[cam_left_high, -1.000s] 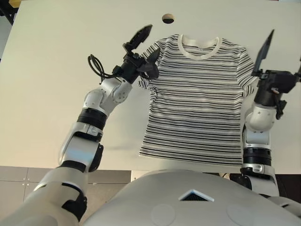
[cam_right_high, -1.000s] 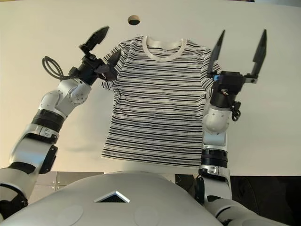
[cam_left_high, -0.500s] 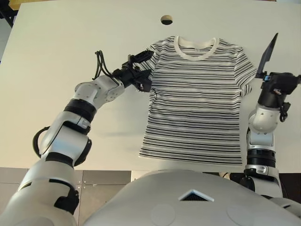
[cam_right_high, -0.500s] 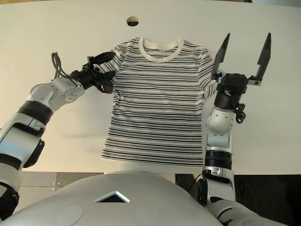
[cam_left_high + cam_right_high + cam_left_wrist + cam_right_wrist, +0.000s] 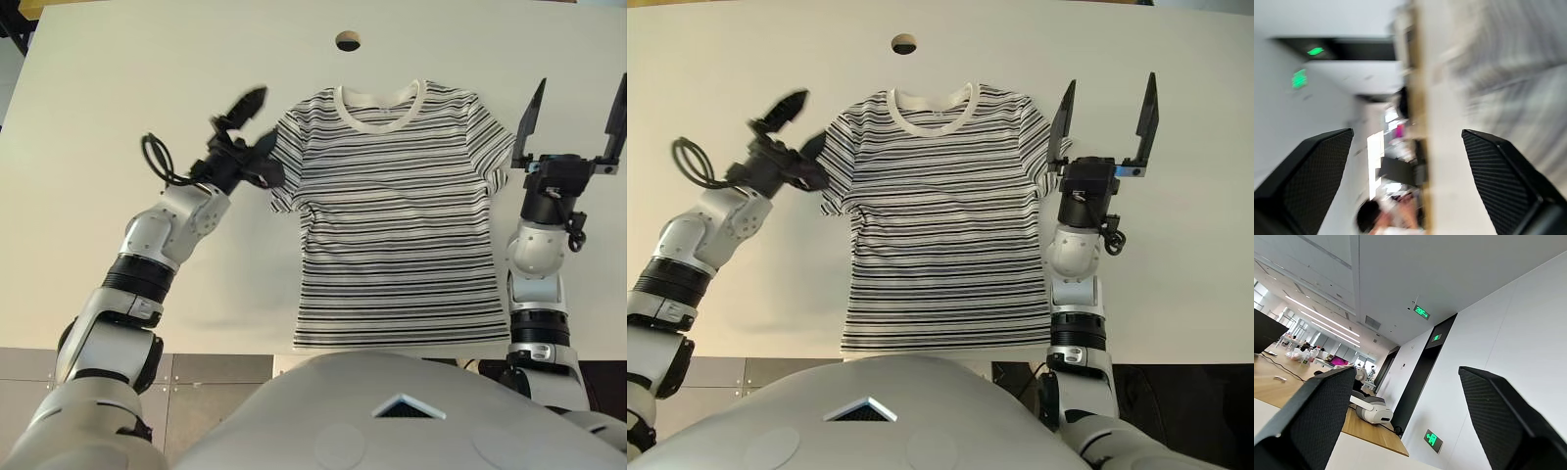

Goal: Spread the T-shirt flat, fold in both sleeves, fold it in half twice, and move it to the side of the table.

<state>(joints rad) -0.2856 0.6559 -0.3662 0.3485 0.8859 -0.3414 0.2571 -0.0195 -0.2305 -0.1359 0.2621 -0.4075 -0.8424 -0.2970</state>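
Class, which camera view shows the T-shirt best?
The right eye view: the whole T-shirt lies centred, collar to hem. The left eye view shows it likewise, off-centre. The left wrist view catches a blurred striped patch; the right wrist view faces the room.

A round hole (image 5: 347,40) pierces the pale worktop (image 5: 118,88) near its far edge, and grey panels (image 5: 754,370) line the space under its near edge. From the right wrist view we see an open office: green signs (image 5: 1421,311) above and beside a dark doorway (image 5: 1422,377), long light strips (image 5: 1322,316) on the ceiling, and a white device (image 5: 1374,410), which we cannot identify, lying on a wooden desk (image 5: 1371,428). In the left wrist view, two green lights (image 5: 1299,78) glow, blurred.
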